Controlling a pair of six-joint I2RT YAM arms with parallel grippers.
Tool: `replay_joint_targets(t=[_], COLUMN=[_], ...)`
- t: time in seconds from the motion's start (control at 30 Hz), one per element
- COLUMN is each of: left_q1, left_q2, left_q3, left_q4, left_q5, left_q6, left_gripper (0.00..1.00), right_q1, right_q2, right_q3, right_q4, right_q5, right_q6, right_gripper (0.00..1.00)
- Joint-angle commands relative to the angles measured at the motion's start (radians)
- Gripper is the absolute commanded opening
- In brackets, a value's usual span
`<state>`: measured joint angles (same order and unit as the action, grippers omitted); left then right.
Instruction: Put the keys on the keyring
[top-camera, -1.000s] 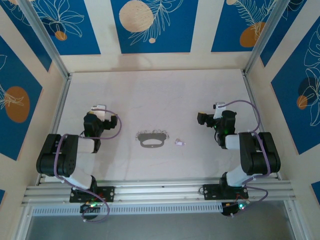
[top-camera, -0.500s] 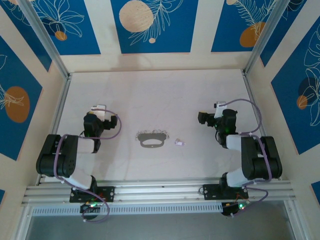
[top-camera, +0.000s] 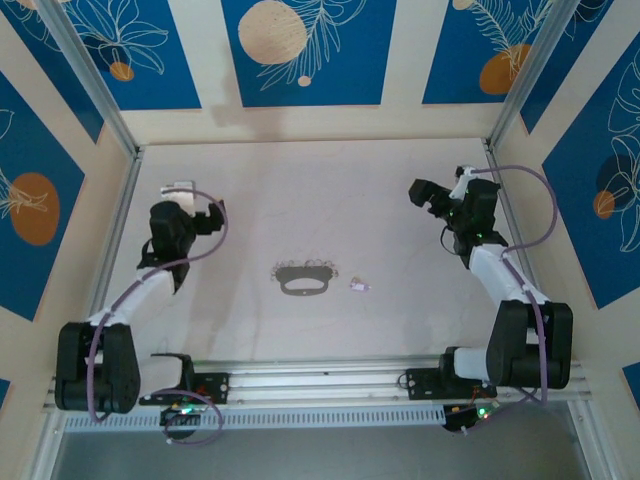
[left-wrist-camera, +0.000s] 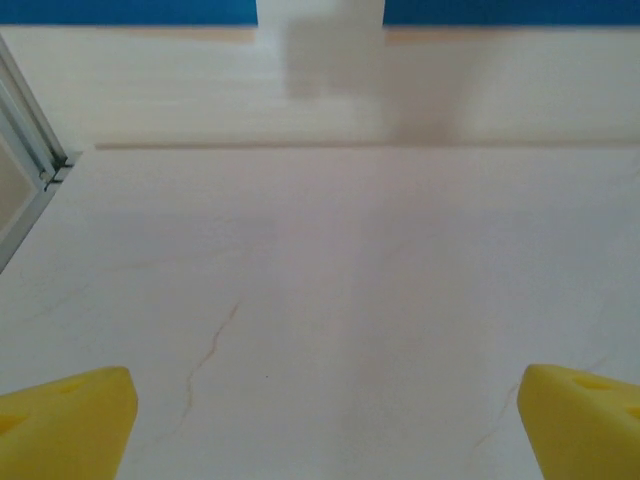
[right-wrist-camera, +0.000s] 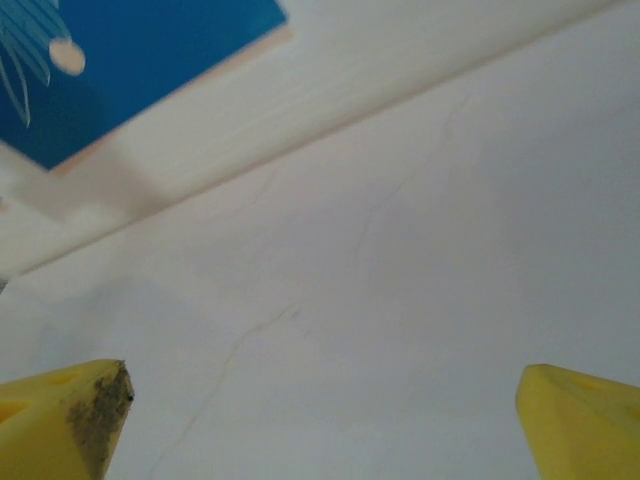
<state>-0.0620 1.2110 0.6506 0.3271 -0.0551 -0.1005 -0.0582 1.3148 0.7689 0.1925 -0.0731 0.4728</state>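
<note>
Keyring (top-camera: 304, 280) dark-grey oval with silvery fringe, lilac-tinted key (top-camera: 358, 286) just beside, left pincer (left-wrist-camera: 325, 380) spread, right pincer (right-wrist-camera: 322, 370) spread

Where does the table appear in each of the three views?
Top external: the table fills the centre, with the keyring lying on it.
Left wrist: lower part, beyond the open left tool.
Right wrist: lower right, beyond the open right tool.
Shared landmark: blue wall panels above the table's far edge.

The left arm (top-camera: 140, 292) and right arm (top-camera: 497, 272) are made of black joints and white links, trailed by lilac cables (top-camera: 505, 168); yellow fingertips (left-wrist-camera: 62, 425) are fitted.
</note>
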Motion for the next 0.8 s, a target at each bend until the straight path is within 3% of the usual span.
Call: replay_joint_targets(t=[0.0, 0.13, 0.23, 0.47, 0.77], left_q1=[-0.027, -0.082, -0.166, -0.444, -0.66], left_q2=[-0.04, -0.036, -0.041, -0.041, 0.069], left_q3=[0.084, 0.119, 0.099, 0.023, -0.043], left_q4=[-0.255, -0.398, -0.43, -0.39, -0.249], left_q5=[0.072, 0.202, 0.219, 0.154, 0.069], left_q6=[-0.139, -0.24, -0.301, -0.398, -0.502], left_gripper=[0.93, 0.89, 0.88, 0.88, 0.88], right_q1=[0.052, 0.142, 0.228, 0.374, 0.385], right_q2=[0.021, 0.012, -0.004, -0.061, -0.165], right_q3=[0.028, 0.04, 0.035, 0.004, -0.078], right_q4=[-0.107, -0.195, -0.249, -0.341, -0.419], right_q5=[-0.121, -0.105, -0.048, 0.069, 0.085], right_q6=[0.044, 0.021, 0.006, 0.04, 0.141], right_gripper=[0.95, 0.91, 0.9, 0.87, 0.87])
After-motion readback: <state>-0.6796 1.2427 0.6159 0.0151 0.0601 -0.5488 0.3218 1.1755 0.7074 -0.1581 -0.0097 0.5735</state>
